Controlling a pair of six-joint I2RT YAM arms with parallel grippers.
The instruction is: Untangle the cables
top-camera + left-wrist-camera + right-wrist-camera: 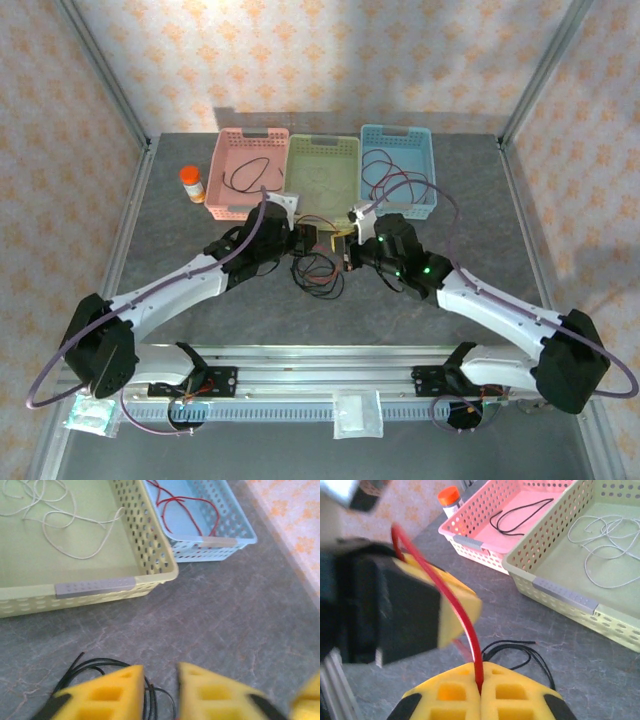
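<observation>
Baskets line the far side of the grey stone-patterned bench [480,215]. The pink perforated plastic basket [222,165] on the left holds a black cable loop [248,172], the pale green basket [352,165] in the middle a white cable [55,515], and the light blue basket [398,131] on the right a red one [180,510].

Just in front of them, the left pincer [160,670] stands partly open with nothing between its yellow pads. Thin black cable loops [95,665] lie on the bench beside it. To its right, the right pincer [481,669] is closed tight on a thin red cable [452,600] that arches up past the left pincer.

If that red strand is threaded through the black loops, a pull would probably drag the whole knot along or tighten it. The thin wire could also slip from the soft pads.
</observation>
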